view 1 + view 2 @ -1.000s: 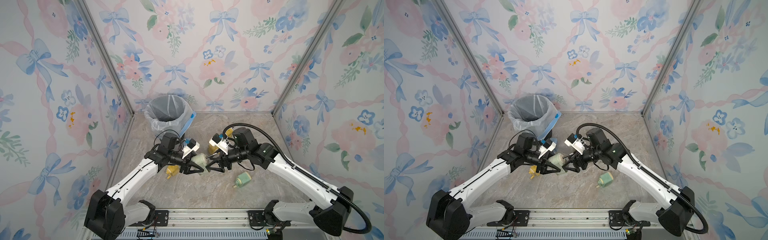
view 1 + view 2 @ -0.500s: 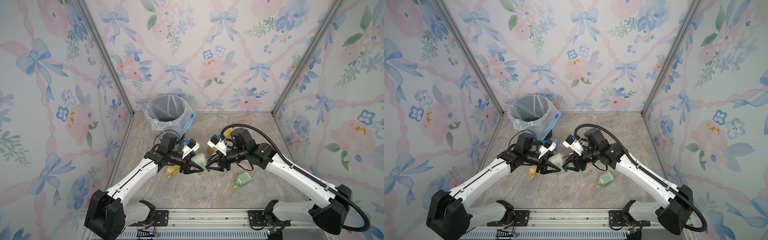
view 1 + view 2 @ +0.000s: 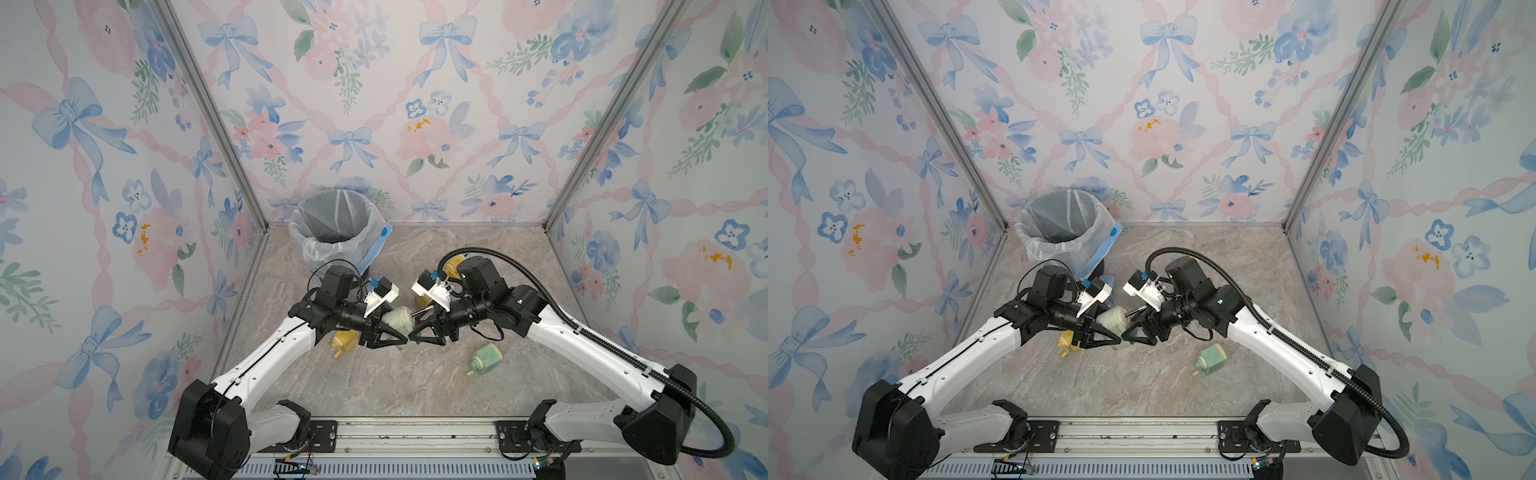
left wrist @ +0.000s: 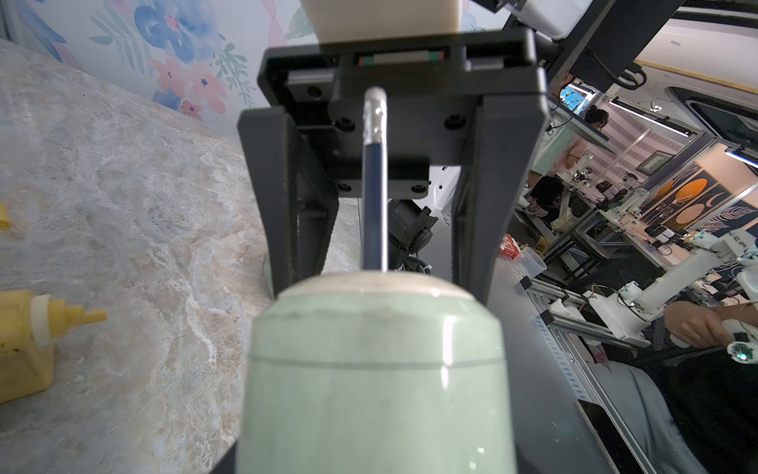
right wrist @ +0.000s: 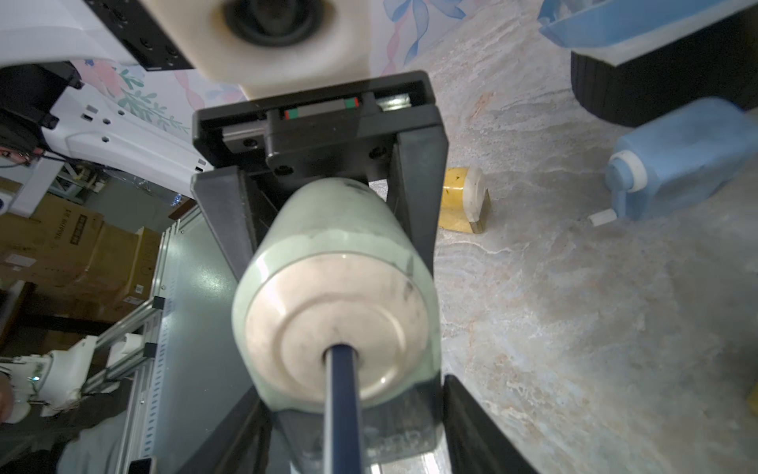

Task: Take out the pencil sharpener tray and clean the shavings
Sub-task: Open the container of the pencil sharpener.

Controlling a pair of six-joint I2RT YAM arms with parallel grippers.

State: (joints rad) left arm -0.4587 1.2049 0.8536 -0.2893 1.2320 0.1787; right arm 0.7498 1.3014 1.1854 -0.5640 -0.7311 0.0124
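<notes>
Right jaws edged in, flanking the left-held sharpener (image 3: 398,318) at its tray (image 5: 393,435).

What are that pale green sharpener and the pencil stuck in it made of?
The green sharpener looks like smooth moulded plastic, faintly glossy, with highlights and a seam line. The pencil shows a dark blue lacquered shaft, probably wood beneath, a shiny metal ferrule and pale eraser.

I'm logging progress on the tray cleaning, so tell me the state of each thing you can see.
Green sharpener: lifted, clamped in left gripper
Pencil: stuck in its hole
Clear tray: not yet pulled out
Right gripper: jaws flank the tray, grip unclear
Bin: upright, open, lined
Second green sharpener: lying on the table
Yellow sharpener: lying on the table
Blue sharpener: lying on the table
</notes>
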